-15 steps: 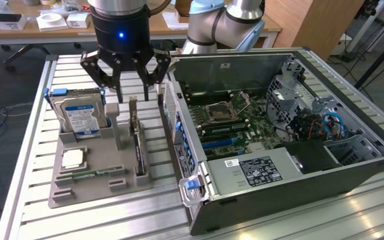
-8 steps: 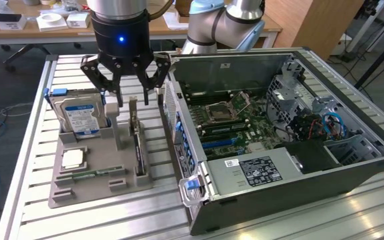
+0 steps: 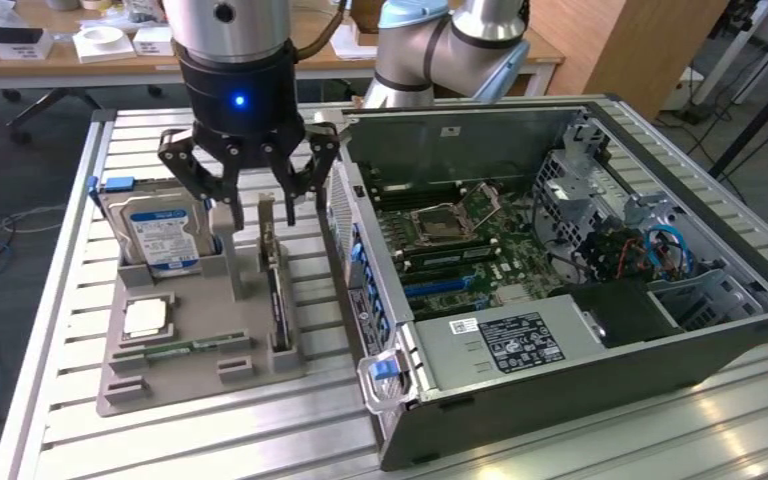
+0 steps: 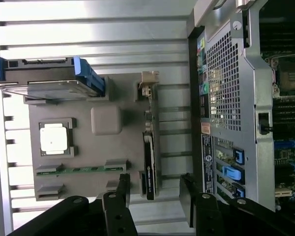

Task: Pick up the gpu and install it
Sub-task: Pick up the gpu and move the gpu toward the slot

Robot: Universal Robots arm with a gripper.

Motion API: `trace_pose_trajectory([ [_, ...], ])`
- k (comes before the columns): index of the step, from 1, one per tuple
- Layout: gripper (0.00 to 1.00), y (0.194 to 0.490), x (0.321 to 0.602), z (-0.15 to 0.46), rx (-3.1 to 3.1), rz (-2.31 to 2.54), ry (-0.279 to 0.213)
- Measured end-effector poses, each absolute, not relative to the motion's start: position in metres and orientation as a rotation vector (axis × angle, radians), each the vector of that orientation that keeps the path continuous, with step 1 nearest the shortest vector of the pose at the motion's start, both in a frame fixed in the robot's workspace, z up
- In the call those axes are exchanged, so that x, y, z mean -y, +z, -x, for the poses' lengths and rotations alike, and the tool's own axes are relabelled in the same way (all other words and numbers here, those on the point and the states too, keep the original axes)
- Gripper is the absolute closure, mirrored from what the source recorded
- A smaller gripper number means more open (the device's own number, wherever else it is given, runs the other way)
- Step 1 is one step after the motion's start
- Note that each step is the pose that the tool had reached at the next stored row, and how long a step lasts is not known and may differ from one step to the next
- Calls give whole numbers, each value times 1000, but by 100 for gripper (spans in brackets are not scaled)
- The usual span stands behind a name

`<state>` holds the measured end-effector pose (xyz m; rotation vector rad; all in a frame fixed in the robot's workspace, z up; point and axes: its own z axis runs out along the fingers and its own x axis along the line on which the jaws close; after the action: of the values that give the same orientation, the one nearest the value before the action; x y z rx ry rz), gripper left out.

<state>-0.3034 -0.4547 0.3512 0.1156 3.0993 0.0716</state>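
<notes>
**Item: gpu** (image 3: 275,290). Thin dark card standing on edge in a slot of the grey parts tray (image 3: 171,385), left-centre of the exterior view. It sits just beside the open computer case (image 3: 598,360) but does not touch it. The grey metal bracket end is at the far end of the tray, towards the top of the frame.

**Long axis.** Runs from the upper part of the frame down towards the lower edge, roughly parallel to the perforated rear wall of the case.

**Tool: gripper** (image 3: 257,205). Jaws spread wide with nothing between them. It hangs above the tray, over the bracket end of the card and clear of it.

**Governing relation.** The card lies directly below the tool. In the wrist view the gpu (image 4: 150,162) shows edge-on as a narrow dark strip. The strip's line leads into the gap between the two fingers (image 4: 122,189), so the jaws would close across its thickness, not along its length. The strip appears slightly off the middle of the gap, nearer one finger.

**Neighbouring stock on the tray, well apart from the card.**
- Silver hard drive (image 3: 157,230) with blue label, upright at the exterior view's left.
- Processor chip (image 3: 147,318), lying flat.
- Green RAM stick (image 3: 177,347), standing on its long edge.

**Destination.** Motherboard (image 3: 478,250), exposed inside the case at the exterior view's right. No card is seated there yet.
</notes>
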Motion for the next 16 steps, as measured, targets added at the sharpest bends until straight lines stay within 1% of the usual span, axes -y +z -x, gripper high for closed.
trace_pose_trajectory([
  [8,47,337,463,303,-3099,-116,72],
  [16,47,322,464,300,-3099,-116,72],
])
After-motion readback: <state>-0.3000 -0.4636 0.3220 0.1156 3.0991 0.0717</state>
